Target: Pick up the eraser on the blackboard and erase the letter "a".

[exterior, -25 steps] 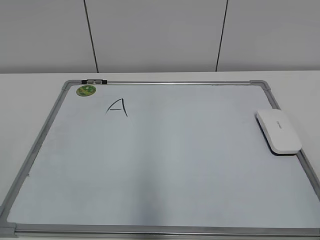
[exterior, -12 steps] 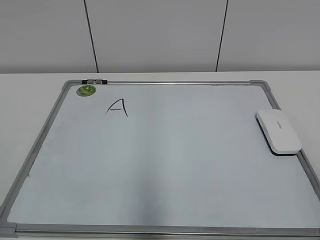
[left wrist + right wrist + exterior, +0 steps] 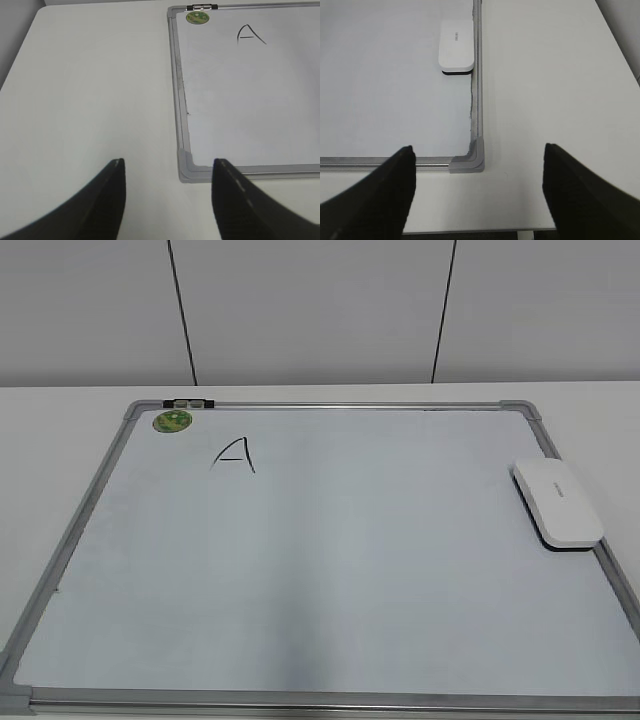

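Note:
The white eraser [image 3: 557, 503] lies on the right edge of the blackboard [image 3: 350, 406], dark underside down; it also shows in the right wrist view [image 3: 456, 44]. No lowercase cursive "a" shows; the only mark is an angular capital "A" [image 3: 233, 454] at the upper left, also in the left wrist view [image 3: 250, 34]. My left gripper [image 3: 168, 161] is open and empty over the table by the board's near left corner. My right gripper [image 3: 478, 147] is open and empty by the near right corner, well short of the eraser. Neither gripper shows in the exterior view.
A round green sticker [image 3: 172, 421] sits at the board's far left corner beside a small black clip [image 3: 188, 402]. White table [image 3: 90, 90] lies on both sides of the board. A grey panelled wall stands behind. The table's front edge is close under the right gripper.

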You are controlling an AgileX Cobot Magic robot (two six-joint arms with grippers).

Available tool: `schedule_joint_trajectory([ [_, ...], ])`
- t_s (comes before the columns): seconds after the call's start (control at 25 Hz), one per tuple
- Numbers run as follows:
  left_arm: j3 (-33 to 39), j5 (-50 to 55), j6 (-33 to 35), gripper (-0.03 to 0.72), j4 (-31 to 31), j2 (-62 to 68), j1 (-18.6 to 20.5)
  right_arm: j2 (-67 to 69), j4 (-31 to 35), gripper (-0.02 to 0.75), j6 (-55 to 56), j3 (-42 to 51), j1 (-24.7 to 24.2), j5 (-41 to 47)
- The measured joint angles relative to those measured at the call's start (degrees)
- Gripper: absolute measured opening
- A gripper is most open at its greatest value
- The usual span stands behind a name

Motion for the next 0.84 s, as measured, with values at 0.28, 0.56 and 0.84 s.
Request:
schedule_joint_trajectory([
  [0.28,0.0,0.0,0.0,0.41,0.0,0.0,0.0,0.0,0.0,0.587,0.0,0.0,0.0,0.0],
  [0.56,0.0,0.0,0.0,0.41,0.0,0.0,0.0,0.0,0.0,0.587,0.0,0.0,0.0,0.0],
  [0.84,0.0,0.0,0.0,0.41,-0.1,0.0,0.0,0.0,0.0,0.587,0.0,0.0,0.0,0.0],
])
